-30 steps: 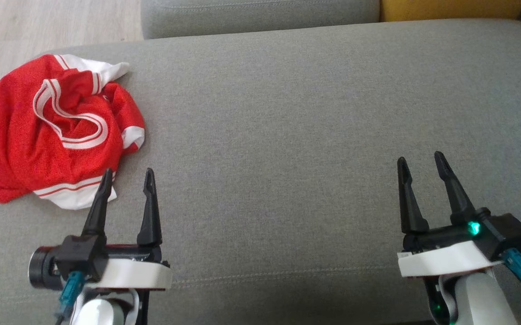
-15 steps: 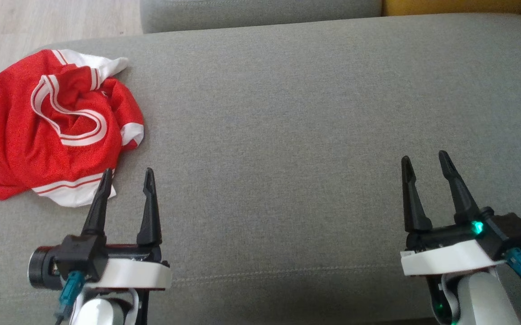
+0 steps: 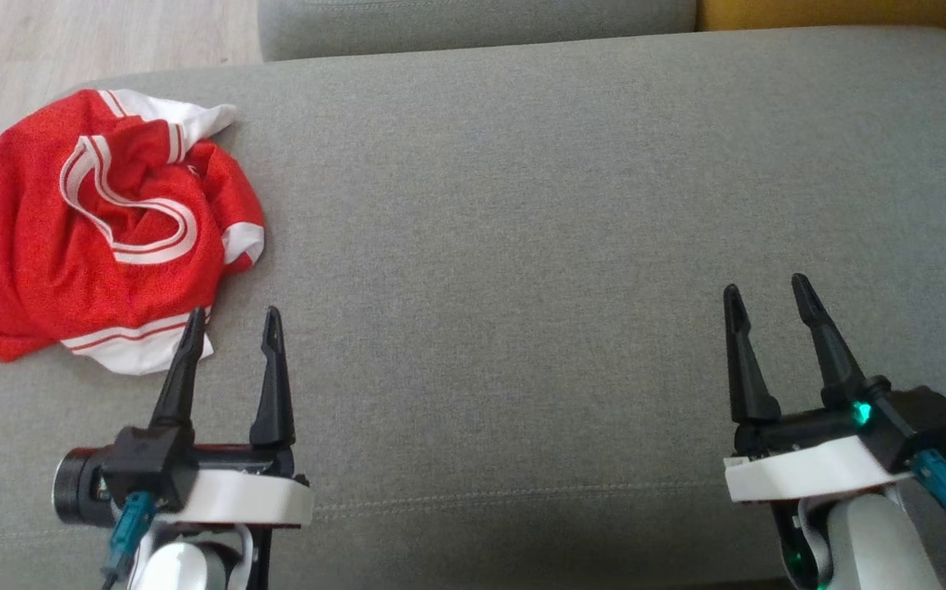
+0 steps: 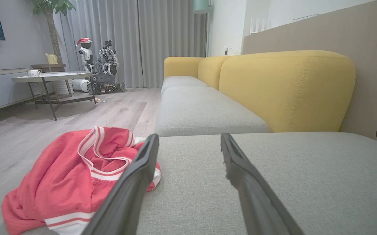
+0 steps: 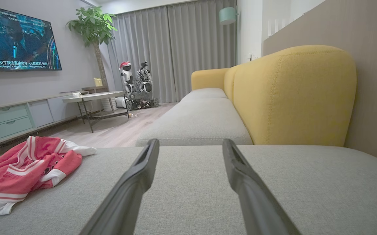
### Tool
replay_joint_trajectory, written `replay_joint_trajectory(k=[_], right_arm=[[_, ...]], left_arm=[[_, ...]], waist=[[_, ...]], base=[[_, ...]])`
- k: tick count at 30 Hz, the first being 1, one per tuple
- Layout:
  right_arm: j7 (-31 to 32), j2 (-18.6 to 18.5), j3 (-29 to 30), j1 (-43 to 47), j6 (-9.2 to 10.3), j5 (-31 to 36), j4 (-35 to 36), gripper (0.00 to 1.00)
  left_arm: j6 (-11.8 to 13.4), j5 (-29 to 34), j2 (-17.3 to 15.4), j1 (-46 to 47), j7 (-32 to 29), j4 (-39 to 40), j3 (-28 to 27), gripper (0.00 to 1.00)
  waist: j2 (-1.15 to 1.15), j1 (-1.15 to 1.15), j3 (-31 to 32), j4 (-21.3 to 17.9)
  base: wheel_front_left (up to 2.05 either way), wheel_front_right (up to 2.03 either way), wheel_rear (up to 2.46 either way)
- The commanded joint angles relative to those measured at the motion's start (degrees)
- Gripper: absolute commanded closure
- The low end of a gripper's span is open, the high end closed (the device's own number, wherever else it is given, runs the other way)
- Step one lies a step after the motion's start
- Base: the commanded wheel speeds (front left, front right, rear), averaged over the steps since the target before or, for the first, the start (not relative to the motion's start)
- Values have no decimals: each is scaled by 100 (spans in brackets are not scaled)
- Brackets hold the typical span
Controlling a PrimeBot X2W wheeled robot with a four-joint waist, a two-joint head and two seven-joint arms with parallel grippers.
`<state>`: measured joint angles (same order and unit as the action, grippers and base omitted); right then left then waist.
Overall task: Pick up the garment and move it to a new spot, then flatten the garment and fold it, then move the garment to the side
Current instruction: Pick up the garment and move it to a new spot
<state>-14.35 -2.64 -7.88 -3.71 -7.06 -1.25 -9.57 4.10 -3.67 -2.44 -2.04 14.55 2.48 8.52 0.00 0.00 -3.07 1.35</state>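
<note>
Red garment (image 3: 88, 229) crumpled at sofa seat (image 3: 522, 205) far-left corner; L gripper (image 3: 235, 313) & R gripper (image 3: 766, 283) fingers wide apart, empty.

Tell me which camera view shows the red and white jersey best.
The head view: the jersey lies nearly whole and crumpled, seen from above, on the grey sofa seat. The left wrist view shows it close but side-on, partly behind a finger. The right wrist view shows it low, farther off, cut by the frame's edge.
</note>
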Motion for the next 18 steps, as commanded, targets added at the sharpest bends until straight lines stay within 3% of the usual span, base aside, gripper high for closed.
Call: replay_joint_trajectory(k=[1, 7, 18], right_arm=[[-65, -24, -162, -240, -43, 74, 173, 0], [-65, -24, -150, -144, -43, 172, 161, 0], [-65, -24, -247, -226, -43, 351, 205, 0]], left_arm=[[22, 49, -44, 256, 45, 181, -168, 0], [-7, 69, -44, 319, 45, 100, -43, 0], [175, -110, -43, 478, 45, 281, 27, 0]], waist=[[0, 0, -2, 19], [0, 0, 31, 268], [0, 0, -191, 1003]], base=[[0, 0, 0], [0, 0, 0], [0, 0, 0]])
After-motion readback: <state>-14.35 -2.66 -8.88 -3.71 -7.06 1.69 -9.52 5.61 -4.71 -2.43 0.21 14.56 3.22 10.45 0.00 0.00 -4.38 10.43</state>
